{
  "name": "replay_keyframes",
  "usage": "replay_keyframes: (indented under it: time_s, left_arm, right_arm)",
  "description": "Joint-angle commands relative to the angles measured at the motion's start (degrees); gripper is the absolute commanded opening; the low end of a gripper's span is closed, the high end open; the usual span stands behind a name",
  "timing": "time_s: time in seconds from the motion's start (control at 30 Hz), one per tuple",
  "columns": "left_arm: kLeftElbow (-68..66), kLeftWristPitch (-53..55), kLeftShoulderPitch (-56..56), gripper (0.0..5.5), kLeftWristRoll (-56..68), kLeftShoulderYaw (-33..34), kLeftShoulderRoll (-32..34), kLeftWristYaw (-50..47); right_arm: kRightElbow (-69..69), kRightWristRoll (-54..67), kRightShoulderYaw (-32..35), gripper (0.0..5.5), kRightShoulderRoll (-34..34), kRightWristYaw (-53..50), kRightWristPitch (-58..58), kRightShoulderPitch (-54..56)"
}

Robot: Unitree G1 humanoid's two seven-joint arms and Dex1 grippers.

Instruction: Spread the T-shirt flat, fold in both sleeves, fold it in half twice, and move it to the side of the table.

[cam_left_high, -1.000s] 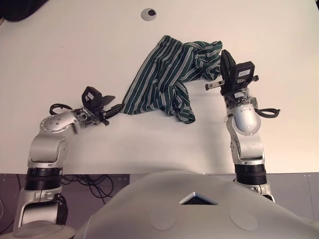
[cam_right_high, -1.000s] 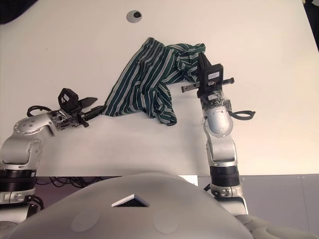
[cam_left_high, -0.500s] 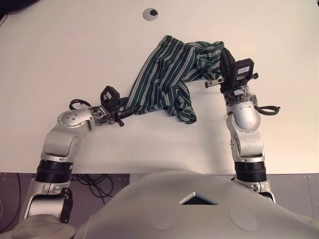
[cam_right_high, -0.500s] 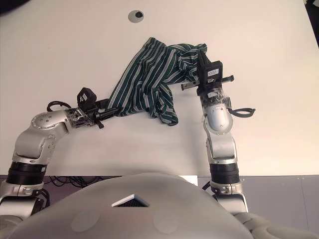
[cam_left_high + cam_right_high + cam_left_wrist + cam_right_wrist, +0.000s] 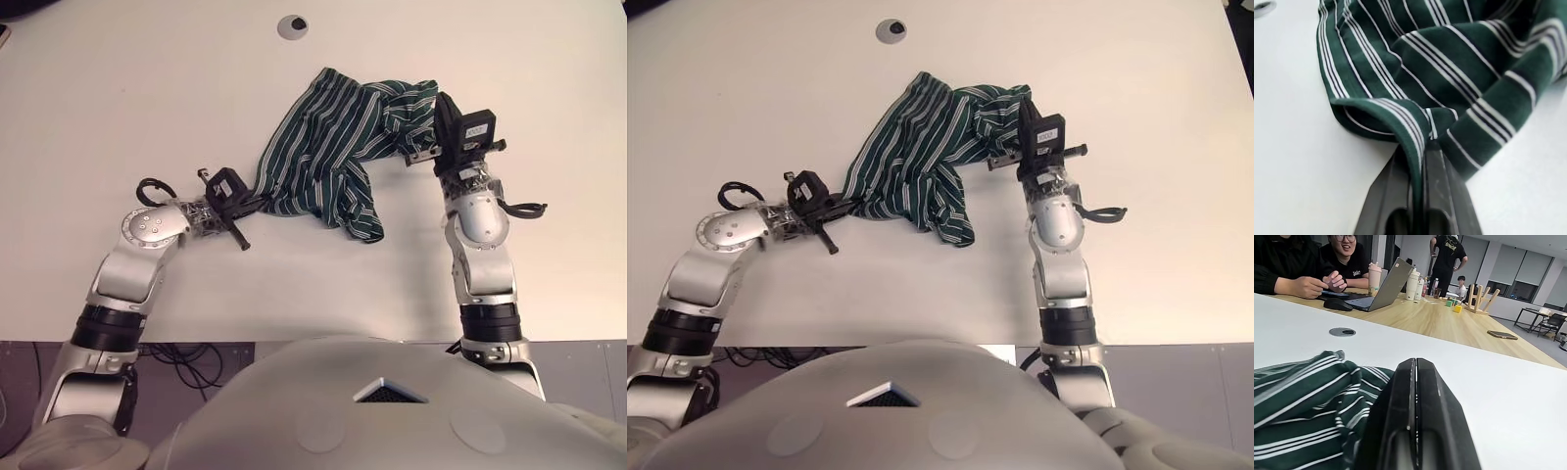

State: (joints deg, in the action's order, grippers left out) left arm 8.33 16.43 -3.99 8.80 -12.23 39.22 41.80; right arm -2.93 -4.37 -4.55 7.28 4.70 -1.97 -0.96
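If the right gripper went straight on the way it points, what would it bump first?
Probably nothing soon. The right gripper points over bare table toward its far edge. The T-shirt lies just beside that line, not across it, though depth is hard to judge.

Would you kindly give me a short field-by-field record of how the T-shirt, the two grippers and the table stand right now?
T-shirt: green with white stripes, lying crumpled, not yet spread flat
Left gripper: shut on the T-shirt's near left edge, cloth pinched in it
Right gripper: shut, at the T-shirt's right side; it holds no cloth
Table: white, with a round cable port beyond the T-shirt
Folding: not begun
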Motion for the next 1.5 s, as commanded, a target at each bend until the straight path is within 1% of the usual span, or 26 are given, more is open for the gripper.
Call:
replay_keyframes:
  time_s: [0.03, 0.13, 0.2, 0.3, 0.37, 0.43, 0.5, 0.57, 0.67, 0.8, 0.83, 0.9, 1.0, 1.07, 1.17, 1.27, 1.37, 1.43, 1.5]
  left_arm:
    - [5.6, -4.5, 5.1, 0.02, -8.9, -0.7, 7.2, 2.4]
    - [9.6, -7.0, 6.0, 0.02, -13.2, -1.4, 10.9, 4.7]
    - [10.6, -9.4, 6.3, 0.02, -16.6, -2.2, 12.5, 5.4]
    - [9.8, -13.7, 8.2, 0.02, -23.1, -3.3, 13.7, 4.5]
    - [10.2, -15.5, 8.2, 0.02, -25.2, -3.4, 14.2, 5.2]
    - [11.4, -16.3, 7.3, 0.02, -25.9, -3.5, 14.3, 6.1]
    - [11.6, -16.9, 6.9, 0.02, -26.7, -4.1, 13.6, 6.3]
    - [11.1, -17.3, 7.1, 0.0, -27.4, -5.1, 12.5, 6.5]
    - [10.5, -18.3, 7.7, 0.0, -28.4, -6.4, 11.5, 7.0]
    - [11.0, -19.4, 7.5, 0.0, -29.0, -6.7, 11.3, 7.3]
    - [11.2, -19.6, 7.5, 0.0, -29.1, -6.7, 11.0, 7.3]
    - [11.4, -19.9, 7.8, 0.0, -29.2, -7.1, 10.4, 7.5]
    - [11.6, -20.0, 7.9, 0.0, -29.1, -6.9, 9.5, 7.2]
    - [11.6, -19.8, 8.0, 0.0, -29.0, -6.5, 9.0, 7.0]
    - [11.7, -19.5, 7.7, 0.0, -28.6, -6.0, 8.4, 6.7]
    - [12.3, -18.9, 6.5, 0.0, -27.1, -4.1, 8.4, 6.5]
    - [12.6, -18.1, 5.0, 0.0, -24.8, -0.9, 8.7, 6.2]
    - [13.2, -17.5, 3.6, 0.0, -22.7, 0.9, 8.8, 6.7]
    - [13.9, -16.8, 1.9, 0.0, -20.8, 2.6, 9.1, 7.1]
  right_arm:
    - [5.6, 0.8, 0.9, 0.0, -0.2, 0.5, -2.3, 4.1]
    - [7.4, 7.4, 3.2, 0.0, 0.1, 5.3, -0.3, 6.8]
    - [7.8, 9.3, 3.8, 0.0, 2.2, 8.9, 1.0, 10.0]
    - [10.7, 10.4, 3.9, 0.0, 6.2, 15.4, 4.5, 19.6]
    - [12.7, 10.9, 3.2, 0.0, 8.1, 19.5, 7.6, 26.5]
    - [15.4, 12.7, 2.4, 0.0, 8.8, 23.7, 12.6, 33.8]
    - [23.1, 13.1, 1.8, 0.0, 7.7, 26.9, 16.6, 41.8]
    - [34.3, 13.1, 0.9, 0.37, 5.5, 30.0, 19.7, 49.3]
    - [55.5, 10.8, -0.3, 0.93, 0.8, 30.9, 19.6, 59.0]
    - [71.3, 8.6, 0.3, 1.67, -4.2, 27.6, 16.1, 63.3]
    - [73.5, 8.1, 0.6, 1.87, -5.0, 26.7, 15.4, 63.6]
    - [76.5, 5.5, -0.7, 2.21, -5.6, 25.1, 13.9, 61.0]
    - [78.1, 0.4, -4.7, 2.21, -4.8, 28.1, 12.6, 55.8]
    - [78.0, -2.3, -6.6, 2.21, -2.8, 29.8, 11.5, 53.3]
    - [77.0, -5.9, -9.5, 2.21, 1.3, 31.6, 9.3, 50.4]
    - [74.5, -8.2, -12.1, 2.21, 6.4, 34.4, 7.4, 46.9]
    - [63.6, -8.2, -13.7, 2.21, 12.6, 41.0, 8.1, 38.9]
    - [42.2, -6.1, -14.8, 2.21, 18.7, 47.1, 14.6, 26.6]
    - [24.8, -4.8, -14.8, 2.21, 23.5, 49.1, 20.7, 16.7]
